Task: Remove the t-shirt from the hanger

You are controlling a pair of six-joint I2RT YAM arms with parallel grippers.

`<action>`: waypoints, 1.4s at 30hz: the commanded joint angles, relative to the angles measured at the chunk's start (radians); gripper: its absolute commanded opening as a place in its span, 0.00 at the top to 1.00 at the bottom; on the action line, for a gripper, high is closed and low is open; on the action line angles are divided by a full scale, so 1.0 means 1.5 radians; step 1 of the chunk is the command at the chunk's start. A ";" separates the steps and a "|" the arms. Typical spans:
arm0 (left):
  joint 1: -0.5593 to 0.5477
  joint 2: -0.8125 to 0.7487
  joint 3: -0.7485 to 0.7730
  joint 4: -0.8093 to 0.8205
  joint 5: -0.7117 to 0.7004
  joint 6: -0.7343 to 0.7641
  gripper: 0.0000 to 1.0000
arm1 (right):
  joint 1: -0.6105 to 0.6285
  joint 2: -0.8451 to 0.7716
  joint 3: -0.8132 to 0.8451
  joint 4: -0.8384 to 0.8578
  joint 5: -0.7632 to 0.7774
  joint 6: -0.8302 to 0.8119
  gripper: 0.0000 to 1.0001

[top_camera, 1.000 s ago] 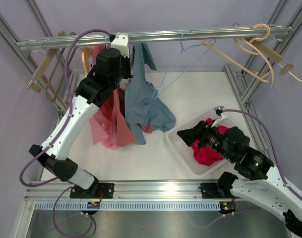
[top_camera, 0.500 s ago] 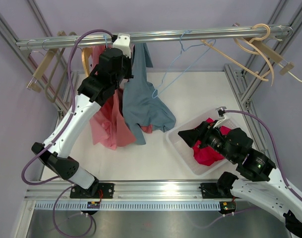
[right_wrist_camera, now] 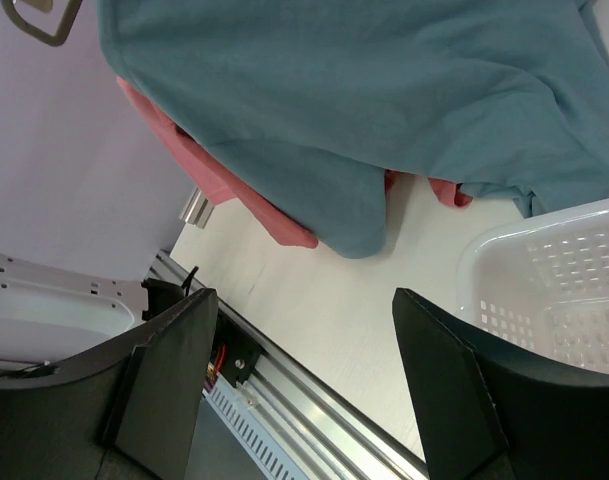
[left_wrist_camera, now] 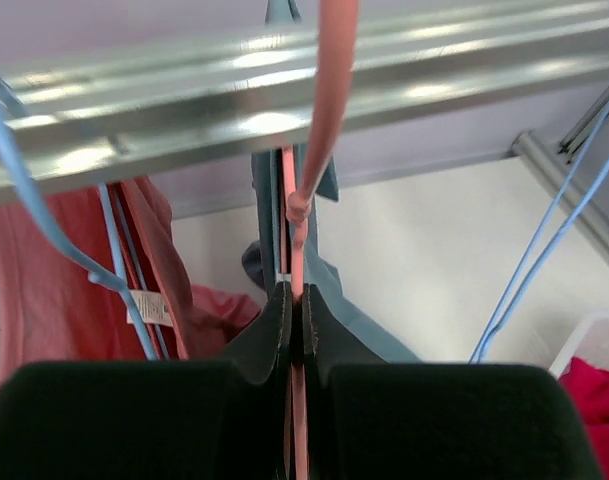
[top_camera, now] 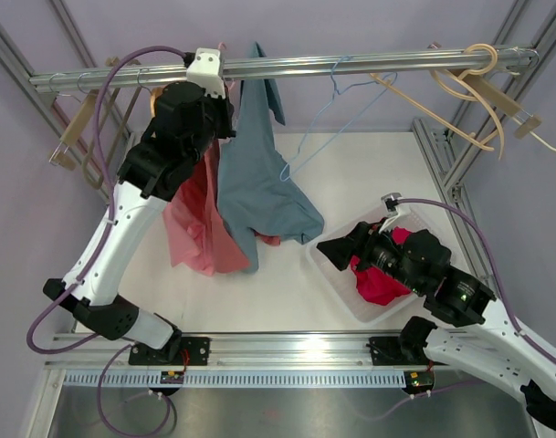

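Pinching nearly shut at the bottom centre of the left wrist view, the left gripper (left_wrist_camera: 296,303) has the thin neck of the pink hanger (left_wrist_camera: 321,110) clamped between its fingers, the wire running up across the metal rail (left_wrist_camera: 454,75). The teal t-shirt (top_camera: 259,173) is draped on that hanger at the upper centre-left of the top view. Its hem reaches the table just beside the white bin (top_camera: 330,276), and a pink shirt (top_camera: 191,228) hangs against it on the left. At the lower right, the right gripper (right_wrist_camera: 304,310) is spread wide and holds nothing, facing the teal hem. To do this step well, the left arm should probably keep a firm pinch on the wire and hold the hanger steady and high. The free gripper can then take the cloth low and draw it down off one shoulder, staying clear of the blue hanger (top_camera: 323,119). Compared with a second earlier, the left arm has risen and swung toward the upper left, carrying the shirt's top above the rail. The right gripper has edged left, toward the cloth.
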 commanded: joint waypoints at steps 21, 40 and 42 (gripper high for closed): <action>-0.014 -0.403 -0.392 0.184 0.127 -0.248 1.00 | 0.327 0.345 0.174 0.186 0.117 -0.173 0.16; -0.049 -0.506 -0.414 0.186 0.138 -0.347 1.00 | 0.423 0.517 0.314 0.196 0.165 -0.245 0.51; -0.049 -0.510 -0.420 0.197 0.133 -0.349 1.00 | 0.438 0.527 0.315 0.217 0.151 -0.231 0.82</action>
